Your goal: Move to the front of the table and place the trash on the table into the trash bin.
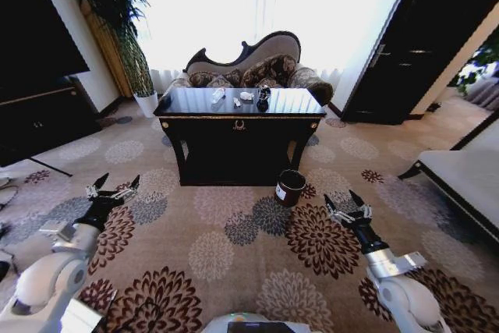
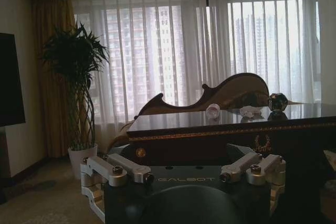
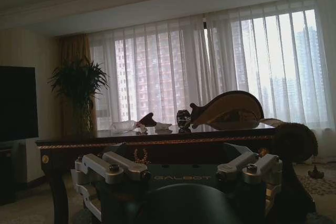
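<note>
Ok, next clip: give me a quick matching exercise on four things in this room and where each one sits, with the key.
Things:
1. trash
2. trash bin
3. potted plant
4. sofa

Places:
A. on the carpet by the table's front right leg
B. behind the table, before the curtained window
C. on the table top
D. in the corner left of the table

Pairs: 1-C, 2-A, 3-D, 4-B

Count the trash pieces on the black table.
4 visible on the glossy black wooden table: a clear plastic bottle toward its left, a small white scrap nearer the front, a white wad mid-table, and a dark crushed can rightmost. Smaller bits may be hidden.
</note>
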You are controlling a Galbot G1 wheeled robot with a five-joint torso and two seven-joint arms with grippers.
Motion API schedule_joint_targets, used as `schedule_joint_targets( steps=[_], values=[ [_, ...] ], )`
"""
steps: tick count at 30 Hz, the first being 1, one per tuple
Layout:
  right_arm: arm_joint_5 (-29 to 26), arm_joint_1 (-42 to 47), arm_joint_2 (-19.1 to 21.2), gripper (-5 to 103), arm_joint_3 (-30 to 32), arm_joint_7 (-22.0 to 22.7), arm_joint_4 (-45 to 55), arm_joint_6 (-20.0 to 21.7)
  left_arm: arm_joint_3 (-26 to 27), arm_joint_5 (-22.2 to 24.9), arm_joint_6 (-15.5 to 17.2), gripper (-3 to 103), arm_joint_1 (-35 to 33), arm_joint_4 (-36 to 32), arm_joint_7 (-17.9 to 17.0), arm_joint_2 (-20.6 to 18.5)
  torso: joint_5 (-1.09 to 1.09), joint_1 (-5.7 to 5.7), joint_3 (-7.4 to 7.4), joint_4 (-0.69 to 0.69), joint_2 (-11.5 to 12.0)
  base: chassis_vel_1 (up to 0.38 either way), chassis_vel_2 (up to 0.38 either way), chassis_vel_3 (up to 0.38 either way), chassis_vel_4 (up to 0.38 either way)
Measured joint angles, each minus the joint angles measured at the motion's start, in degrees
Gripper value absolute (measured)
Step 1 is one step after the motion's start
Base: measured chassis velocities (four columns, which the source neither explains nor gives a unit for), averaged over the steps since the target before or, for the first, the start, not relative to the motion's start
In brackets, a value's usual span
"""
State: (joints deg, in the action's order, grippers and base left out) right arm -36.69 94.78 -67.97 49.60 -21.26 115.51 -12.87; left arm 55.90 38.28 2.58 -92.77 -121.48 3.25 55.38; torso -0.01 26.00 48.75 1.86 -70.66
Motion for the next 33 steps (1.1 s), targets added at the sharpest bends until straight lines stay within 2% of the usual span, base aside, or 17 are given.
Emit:
schedule_joint_targets(
  steps=[15,33],
  values=[
    [0.28,0.08,-0.62,100,-0.17,-0.8,-0.43,-0.59,-0.04,0.14,-0.16,100,-0.39,-0.23,0.57,0.28,0.0,-0.01,-0.01,0.0,-0.01,-0.028,0.031,0.024,-0.033],
    [0.26,0.16,-0.81,100,-0.17,-0.95,-0.22,-0.61,0.09,0.09,-0.44,100,-1.07,-0.2,1.38,0.46,-0.01,0.03,0.01,0.01,0.02,-0.228,0.236,0.231,-0.232]
  ],
)
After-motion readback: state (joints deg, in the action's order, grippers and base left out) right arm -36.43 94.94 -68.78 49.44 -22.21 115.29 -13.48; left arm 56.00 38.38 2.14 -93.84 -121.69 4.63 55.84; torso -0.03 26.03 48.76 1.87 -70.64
